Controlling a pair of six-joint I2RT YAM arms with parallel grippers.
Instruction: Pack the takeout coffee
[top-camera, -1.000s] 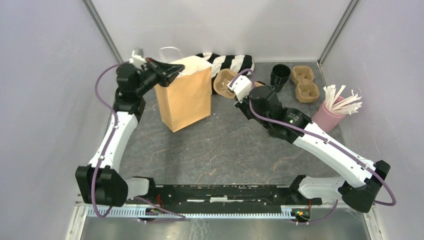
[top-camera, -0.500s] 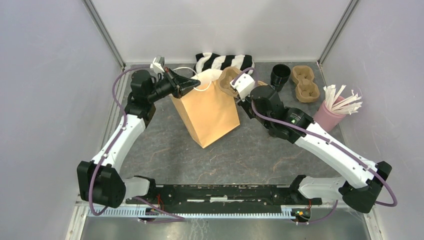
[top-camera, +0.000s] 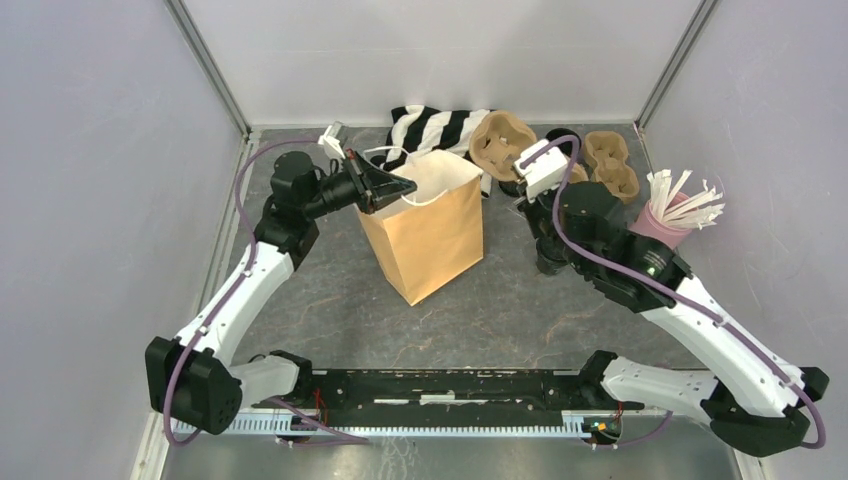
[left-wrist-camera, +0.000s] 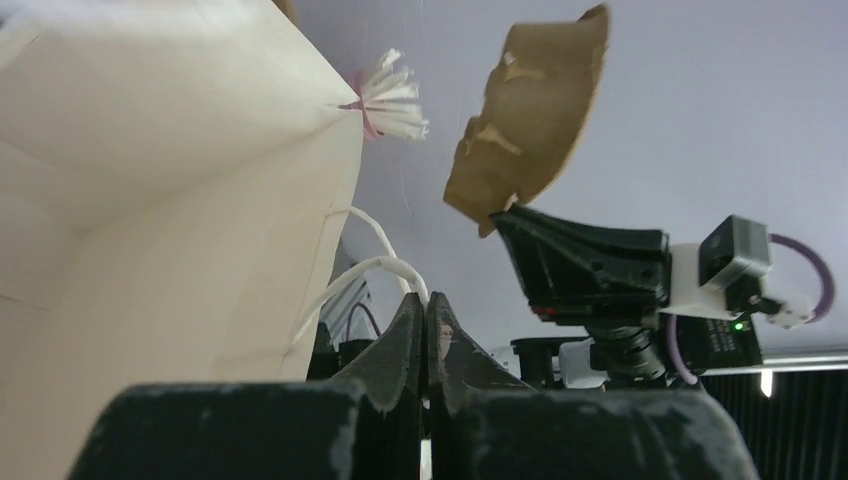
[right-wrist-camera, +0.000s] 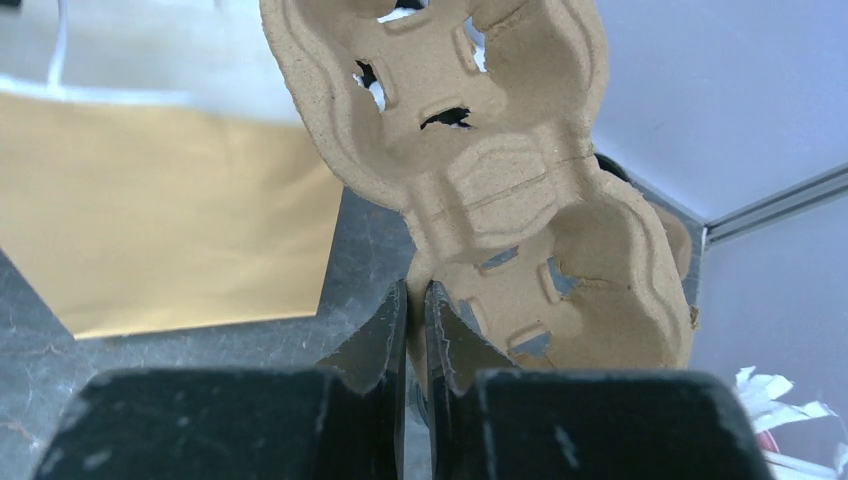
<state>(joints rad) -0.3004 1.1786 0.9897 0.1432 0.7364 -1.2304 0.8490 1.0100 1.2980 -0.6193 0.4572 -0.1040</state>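
Top external shows packing barely begun: my left gripper (top-camera: 398, 187) is pinched shut on the brown paper bag (top-camera: 435, 240) by its white handle (left-wrist-camera: 370, 264), my right gripper (right-wrist-camera: 415, 300) clamps a pulp cup carrier (right-wrist-camera: 470, 130), and the takeout coffee (hidden, perhaps) I cannot find.

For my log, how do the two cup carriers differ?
The held carrier is pinched in the right tool, raised and tilted; the other carrier lies flat on the table. The held one is by the bag, the other by the pink cup. Both brown pulp.
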